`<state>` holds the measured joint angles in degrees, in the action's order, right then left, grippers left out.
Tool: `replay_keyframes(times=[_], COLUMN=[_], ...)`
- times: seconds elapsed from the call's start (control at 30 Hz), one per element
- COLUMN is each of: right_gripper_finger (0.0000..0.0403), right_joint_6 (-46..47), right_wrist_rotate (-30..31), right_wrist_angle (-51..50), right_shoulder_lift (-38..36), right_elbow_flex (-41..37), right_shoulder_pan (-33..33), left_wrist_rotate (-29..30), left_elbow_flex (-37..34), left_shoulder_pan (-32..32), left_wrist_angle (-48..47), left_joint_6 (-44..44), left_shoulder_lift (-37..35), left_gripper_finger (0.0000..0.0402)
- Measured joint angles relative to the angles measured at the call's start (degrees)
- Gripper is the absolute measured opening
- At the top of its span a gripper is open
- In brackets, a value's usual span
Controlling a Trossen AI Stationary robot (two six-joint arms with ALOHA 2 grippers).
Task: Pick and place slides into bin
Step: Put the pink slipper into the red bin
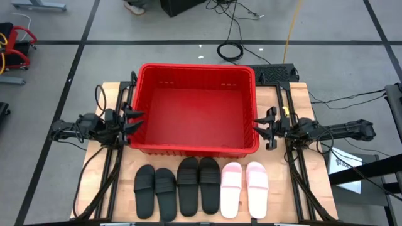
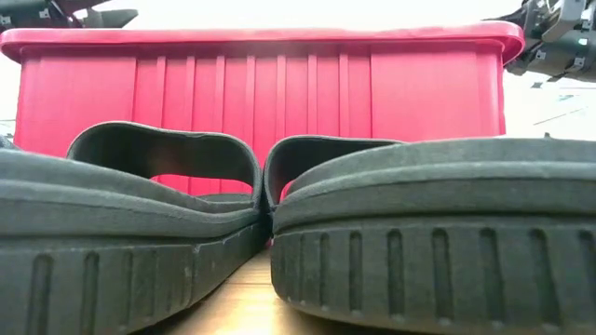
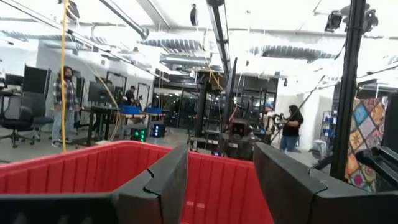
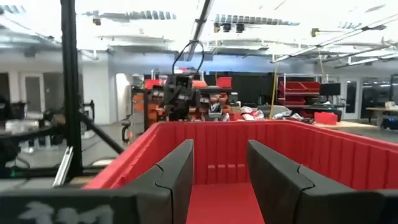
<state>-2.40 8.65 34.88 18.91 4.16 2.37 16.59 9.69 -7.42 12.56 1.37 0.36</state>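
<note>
The red bin [image 1: 195,108] stands in the middle of the table, with nothing in it. Six slides lie in a row along the near edge, soles down: two black pairs [image 1: 155,190] [image 1: 198,184] and a pale pink pair [image 1: 244,187]. The low view shows two black slides [image 2: 438,233] close up in front of the bin's wall [image 2: 261,93]. My left gripper [image 1: 135,120] is open at the bin's left rim. My right gripper [image 1: 257,125] is open at the bin's right rim. Both are empty and point toward the bin, as their wrist views [image 3: 214,180] [image 4: 221,174] show.
Dark arm rails run along the table's left [image 1: 113,169] and right [image 1: 295,169] sides. A dark plate [image 1: 275,73] sits at the far right behind the bin. Bare wood shows between the bin and the slides. People stand in the room beyond [image 3: 291,127].
</note>
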Motion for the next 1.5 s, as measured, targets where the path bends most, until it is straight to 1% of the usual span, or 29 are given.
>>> replay_keyframes(times=[0.07,0.17,0.27,0.43,0.53,0.67,0.9,1.13,1.23,1.33,1.4,1.5], right_gripper_finger=[0.0139,0.0139,0.0139,0.0139,0.0139,0.0139,0.0139,0.0139,0.0139,0.0139,0.0139,0.0139], right_joint_6=[-0.6,-1.4,-2.4,-7.4,-12.1,-16.3,-17.1,-18.4,-17.9,-17.5,-15.8,-11.7], right_wrist_rotate=[0.1,0.0,-1.4,-3.5,-4.4,-3.8,3.3,13.1,19.1,26.9,32.4,37.7], right_wrist_angle=[-1.8,-3.9,-10.2,-19.9,-22.1,-25.6,-38.3,-50.0,-55.3,-61.7,-65.5,-71.0], right_shoulder_lift=[0.1,0.5,1.7,5.0,7.8,11.4,18.2,25.1,28.4,32.1,34.9,39.4], right_elbow_flex=[1.7,4.7,9.0,17.6,22.2,28.9,41.2,51.4,56.4,62.1,65.4,70.3], right_shoulder_pan=[0.0,0.0,0.0,0.3,1.9,5.3,12.2,21.1,25.4,30.1,33.3,37.1], left_wrist_rotate=[0.0,0.1,0.5,4.3,5.1,5.1,6.4,6.5,6.5,6.5,6.5,6.5], left_elbow_flex=[0.0,1.0,2.4,4.6,5.1,5.1,5.1,5.1,5.1,5.1,5.1,5.1], left_shoulder_pan=[0.0,0.0,0.0,0.0,0.0,0.0,0.0,0.0,0.0,0.0,0.0,0.0], left_wrist_angle=[1.9,2.2,2.4,1.7,1.6,1.4,2.3,2.3,2.3,2.3,2.3,2.3], left_joint_6=[-0.1,-0.6,-3.0,-5.5,-6.3,-7.9,-8.5,-8.6,-8.6,-8.6,-8.6,-8.6], left_shoulder_lift=[0.0,0.0,0.0,0.1,0.8,1.9,2.0,2.0,2.0,2.0,2.0,2.0], left_gripper_finger=[0.0189,0.0189,0.0189,0.0189,0.0189,0.0189,0.0189,0.0189,0.0189,0.0189,0.0189,0.0189])
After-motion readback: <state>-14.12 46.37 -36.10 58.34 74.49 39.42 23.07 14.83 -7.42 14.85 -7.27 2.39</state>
